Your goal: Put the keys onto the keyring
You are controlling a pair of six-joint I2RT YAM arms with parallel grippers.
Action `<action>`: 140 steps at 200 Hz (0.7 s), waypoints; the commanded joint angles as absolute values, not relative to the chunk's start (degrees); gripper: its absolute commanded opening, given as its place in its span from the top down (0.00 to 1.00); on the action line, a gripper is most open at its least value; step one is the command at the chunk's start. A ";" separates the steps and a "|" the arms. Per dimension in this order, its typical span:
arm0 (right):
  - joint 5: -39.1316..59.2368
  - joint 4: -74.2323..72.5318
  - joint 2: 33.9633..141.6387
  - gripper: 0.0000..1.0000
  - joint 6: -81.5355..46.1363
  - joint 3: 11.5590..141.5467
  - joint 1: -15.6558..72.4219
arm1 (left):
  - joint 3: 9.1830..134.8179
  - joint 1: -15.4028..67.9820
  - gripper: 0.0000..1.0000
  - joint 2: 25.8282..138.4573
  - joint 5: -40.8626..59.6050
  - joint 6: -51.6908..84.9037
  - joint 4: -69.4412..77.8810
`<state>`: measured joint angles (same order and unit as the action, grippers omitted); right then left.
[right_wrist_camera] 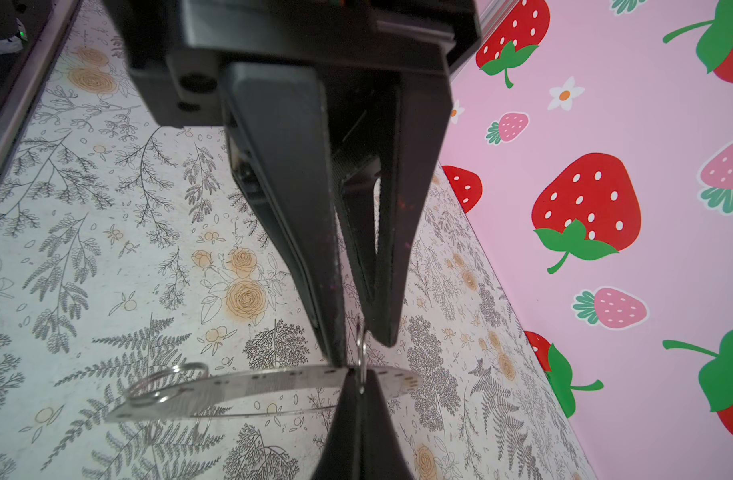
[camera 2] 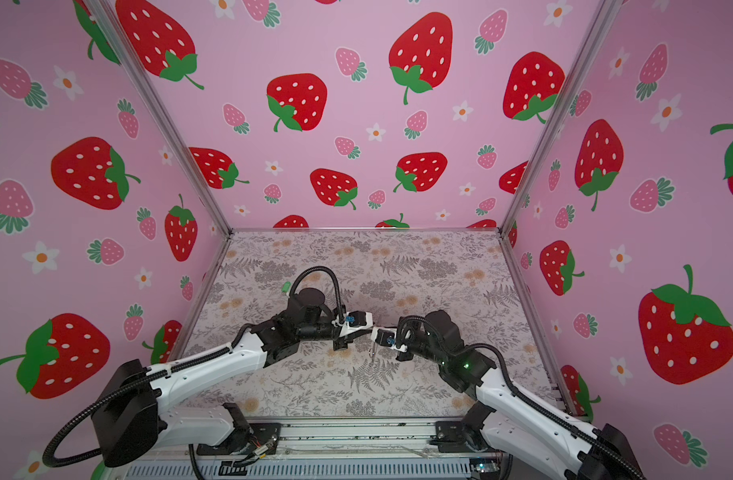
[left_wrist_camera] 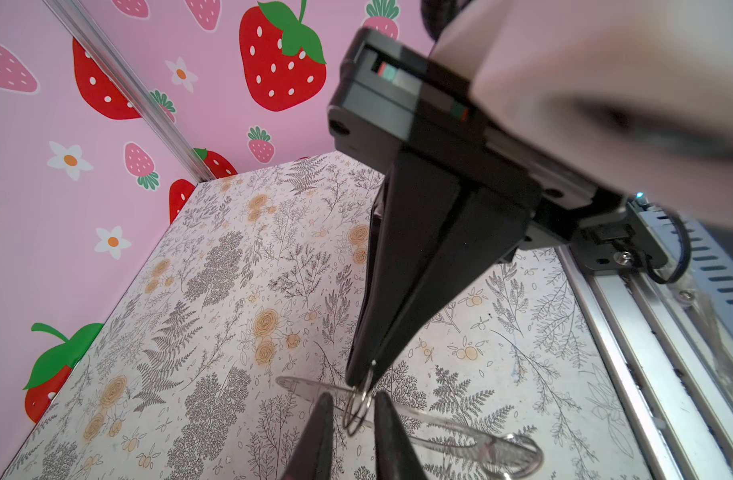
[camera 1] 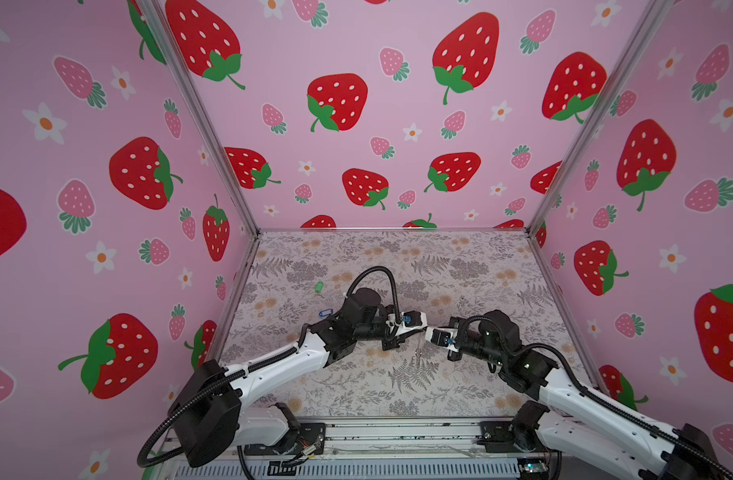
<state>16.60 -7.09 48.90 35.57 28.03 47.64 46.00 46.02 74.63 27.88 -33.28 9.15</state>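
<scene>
Visibly, right hand (right_wrist_camera: 360,380) pinches the keyring (right_wrist_camera: 252,384); left hand (left_wrist_camera: 353,405) straddles it, narrowly open.

Lab robot test booth: strawberry-print walls (camera 1: 356,41), aluminium frame (camera 1: 204,124), floral tabletop (camera 1: 398,257).

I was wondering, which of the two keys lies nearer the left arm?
The blue key: in a top view it lies right beside the left arm, while the green key lies farther back, toward the rear wall.
</scene>
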 commanded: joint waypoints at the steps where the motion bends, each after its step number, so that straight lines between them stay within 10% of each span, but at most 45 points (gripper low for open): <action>1: 17.93 -8.04 48.43 1.00 34.93 30.50 47.84 | 48.89 46.41 0.80 75.14 27.65 -34.98 9.30; 63: 17.90 -8.83 48.34 1.00 34.27 30.14 47.92 | 48.64 46.58 0.93 74.84 28.15 -35.33 9.75; 140: 15.48 -10.47 43.30 0.77 30.92 26.47 47.40 | 45.18 43.82 1.00 73.13 36.58 -30.42 19.27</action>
